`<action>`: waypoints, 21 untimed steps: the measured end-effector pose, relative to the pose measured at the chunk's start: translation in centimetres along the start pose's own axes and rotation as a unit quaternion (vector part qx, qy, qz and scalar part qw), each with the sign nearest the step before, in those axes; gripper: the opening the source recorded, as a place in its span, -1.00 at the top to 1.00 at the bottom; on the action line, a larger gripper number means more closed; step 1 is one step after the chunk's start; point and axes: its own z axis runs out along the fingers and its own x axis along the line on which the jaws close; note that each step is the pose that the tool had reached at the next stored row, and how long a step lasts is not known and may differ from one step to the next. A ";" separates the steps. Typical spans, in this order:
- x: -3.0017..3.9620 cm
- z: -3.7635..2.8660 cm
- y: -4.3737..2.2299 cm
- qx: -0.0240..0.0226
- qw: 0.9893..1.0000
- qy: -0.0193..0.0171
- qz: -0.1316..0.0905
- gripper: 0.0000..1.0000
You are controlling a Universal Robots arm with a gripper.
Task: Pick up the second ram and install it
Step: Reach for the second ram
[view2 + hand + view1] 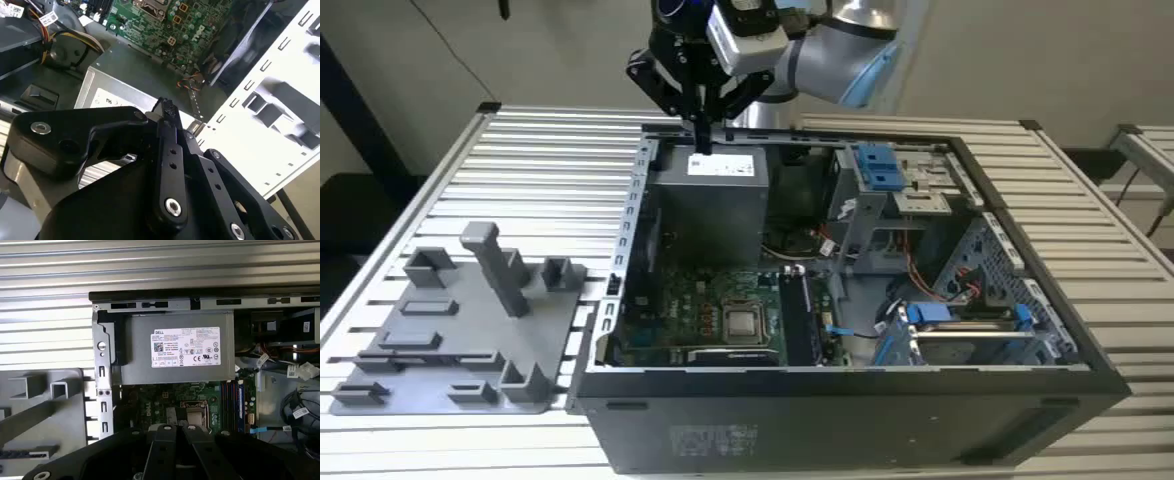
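Observation:
My gripper hangs over the back of the open computer case, just above the grey power supply. Its black fingers are pressed together with nothing visible between them, and they rise from the edge of the first wrist view. Long narrow dark sticks stand in the memory slots beside the CPU, also seen in the first wrist view. I cannot tell which of them is the second ram.
A grey holder tray with an upright post lies on the slatted table at the exterior view's left. Blue drive brackets and cables crowd the case's other side. The green motherboard lies below the power supply.

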 end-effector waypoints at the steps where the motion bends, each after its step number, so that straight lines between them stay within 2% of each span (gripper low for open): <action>1: 0.00 0.00 0.00 0.000 1.000 0.000 0.000 0.79; 11: 0.08 0.00 0.00 0.000 1.000 0.000 0.000 0.79; 21: 1.33 0.01 -0.15 0.000 1.000 0.002 0.000 0.79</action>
